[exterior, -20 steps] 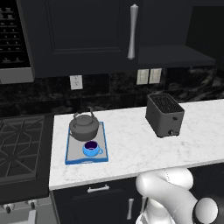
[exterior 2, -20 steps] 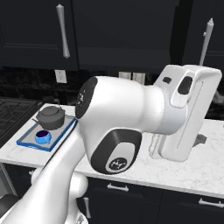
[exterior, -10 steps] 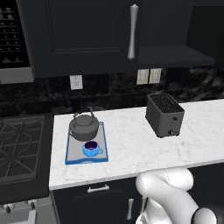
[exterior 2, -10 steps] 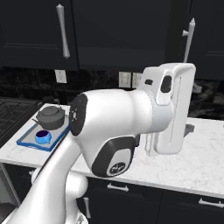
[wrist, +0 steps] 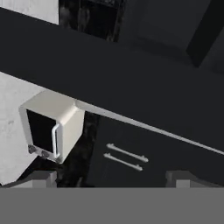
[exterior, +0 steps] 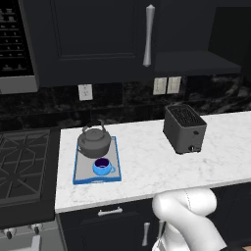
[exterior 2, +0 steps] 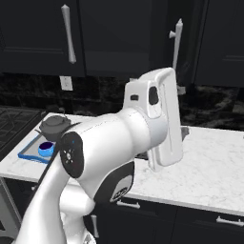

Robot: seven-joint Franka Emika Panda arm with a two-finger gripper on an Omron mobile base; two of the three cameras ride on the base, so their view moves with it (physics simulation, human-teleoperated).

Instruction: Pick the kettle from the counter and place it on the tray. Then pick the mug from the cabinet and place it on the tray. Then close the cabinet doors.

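Observation:
The dark grey kettle and the small blue mug both rest on the blue-rimmed tray on the white counter. From the right base they appear as kettle, mug and tray. The cabinet's left door is shut. Its right door stands partly open, seen edge-on by its bar handle, with the dark shelf exposed. My gripper is open and holds nothing. It faces a black door panel.
A black toaster stands on the counter right of the tray. A gas stove lies to the left. Dark drawers with small pulls run under the counter. My raised forearm stands in front of the open door.
My forearm has swung left in the right base view. The right door's handle has moved left with it, so the door has swung towards shut. Kettle, mug and tray have not moved.

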